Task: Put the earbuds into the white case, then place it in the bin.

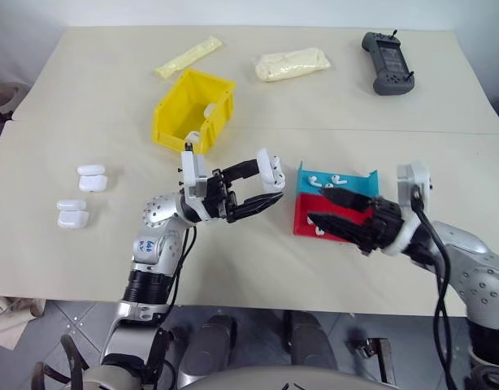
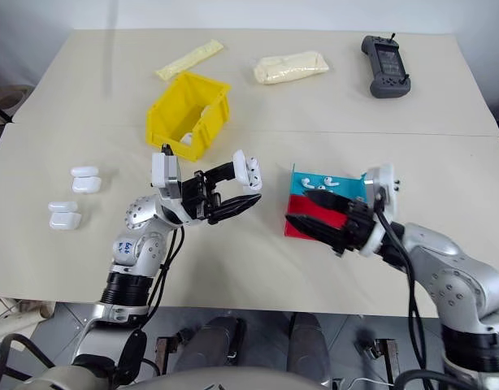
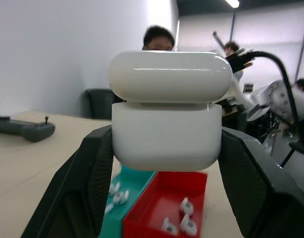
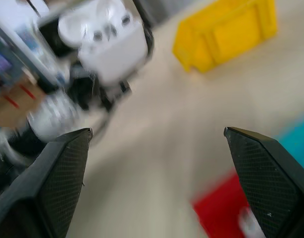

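We find the left gripper point(image 1: 262, 188) pinching the white case point(image 1: 273, 172) by its lower half, lid hinged up; the right gripper point(image 1: 324, 209) hangs with fingers spread and nothing between them, over the red tray point(image 1: 302, 218).

Left eye view: the case is held above the table point(image 1: 87, 106), just beside the blue tray point(image 1: 355, 184) at its nine o'clock. We judge it is held there so that earbuds point(image 1: 340, 176) lying in the trays have little way to travel. The bin point(image 1: 193, 110) sits at the case's eleven o'clock, well apart. Two more cases point(image 1: 92, 177) lie at nine o'clock near the table edge.

Right eye view: same layout; a black controller point(image 2: 388, 54) and pale yellow packets point(image 2: 290, 66) lie at the far side.

Left wrist view: both fingers point(image 3: 90, 173) press the case body, leaving the lid free to swing. A person sits in the background.

Right wrist view: the open case shows two dark, empty wells, so we judge the filling step not yet done; closing the lid and binning remain.
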You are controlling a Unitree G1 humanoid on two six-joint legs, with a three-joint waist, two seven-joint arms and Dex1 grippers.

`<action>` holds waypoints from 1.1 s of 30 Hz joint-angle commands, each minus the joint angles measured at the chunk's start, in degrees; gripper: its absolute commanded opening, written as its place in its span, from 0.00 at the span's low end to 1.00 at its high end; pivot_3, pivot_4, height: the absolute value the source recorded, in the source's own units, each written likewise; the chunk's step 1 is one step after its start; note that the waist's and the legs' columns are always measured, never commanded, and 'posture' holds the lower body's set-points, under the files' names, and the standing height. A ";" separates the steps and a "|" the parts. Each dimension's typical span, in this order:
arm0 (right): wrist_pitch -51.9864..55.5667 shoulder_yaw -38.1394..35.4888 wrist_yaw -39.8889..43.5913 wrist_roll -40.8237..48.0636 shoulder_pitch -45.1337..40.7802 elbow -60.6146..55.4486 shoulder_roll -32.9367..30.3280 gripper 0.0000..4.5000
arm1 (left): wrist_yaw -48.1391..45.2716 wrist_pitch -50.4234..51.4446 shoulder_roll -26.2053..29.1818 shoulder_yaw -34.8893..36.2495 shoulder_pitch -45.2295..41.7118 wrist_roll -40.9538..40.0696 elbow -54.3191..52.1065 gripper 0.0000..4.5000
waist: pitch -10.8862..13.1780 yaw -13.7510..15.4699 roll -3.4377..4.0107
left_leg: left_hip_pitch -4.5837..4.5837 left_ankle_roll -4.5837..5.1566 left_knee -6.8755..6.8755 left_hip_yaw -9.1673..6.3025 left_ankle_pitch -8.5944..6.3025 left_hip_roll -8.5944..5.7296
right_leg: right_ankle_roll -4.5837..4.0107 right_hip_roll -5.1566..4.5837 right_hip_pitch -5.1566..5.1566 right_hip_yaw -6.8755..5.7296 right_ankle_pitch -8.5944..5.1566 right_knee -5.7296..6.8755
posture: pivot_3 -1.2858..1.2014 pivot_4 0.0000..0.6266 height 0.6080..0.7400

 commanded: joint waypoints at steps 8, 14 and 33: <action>-11.63 3.79 11.64 -12.96 -8.64 3.37 -5.68 0.49 | -1.04 -4.80 11.04 -7.19 -2.21 14.68 0.33 0.62 | 0.01 -0.10 -0.01 | 0.09 -0.01 -0.11 0.11 0.00 0.04 | 0.00 0.07 0.02 0.07 0.00 -0.06 | 0.52 0.24 1.00; -11.74 15.39 12.56 -18.38 -20.31 3.69 -1.01 0.02 | -0.04 -1.94 8.93 -9.86 -3.79 14.64 -1.23 0.62 | 0.01 -0.17 -0.02 | 0.06 -0.01 -0.14 0.06 0.00 0.06 | 0.00 0.01 -0.03 0.05 0.00 -0.07 | 0.52 0.24 1.00; -8.73 19.06 12.79 -26.06 -20.21 6.28 -2.16 0.01 | 2.38 -1.88 6.67 -7.78 -1.77 11.29 -4.56 0.62 | 0.02 -0.05 -0.02 | 0.00 -0.02 -0.12 -0.03 0.00 0.01 | 0.00 -0.03 -0.04 -0.02 0.00 -0.04 | 0.52 0.24 1.00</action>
